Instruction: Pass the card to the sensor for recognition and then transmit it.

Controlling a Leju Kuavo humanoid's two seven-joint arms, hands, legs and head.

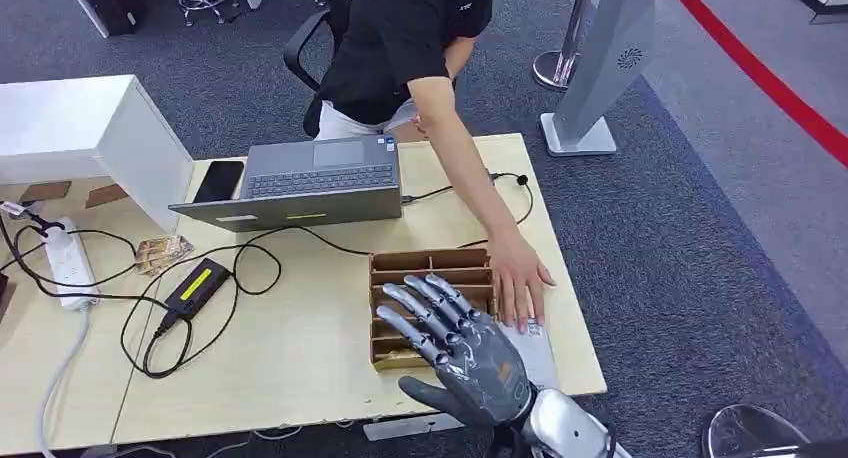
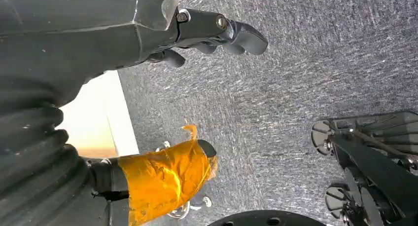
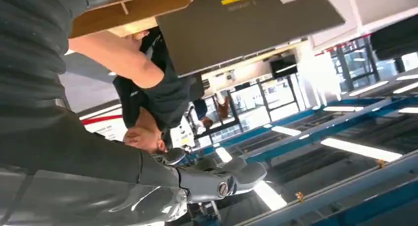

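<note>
Your right hand (image 1: 462,343), fingers released, hovers over the rack (image 1: 392,275); a person's hand (image 1: 520,275) presses the card (image 1: 530,350) just right.

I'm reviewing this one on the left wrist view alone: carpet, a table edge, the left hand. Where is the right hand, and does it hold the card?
Observer: The head view shows the right hand over the wooden slotted box, fingers spread, holding nothing.
Operator: So where's the card?
Observer: A white card lies on the table beside the box, with a person's hand resting on its far end.
Operator: Anything else on the table?
Observer: An open laptop sits at the far edge.
</note>
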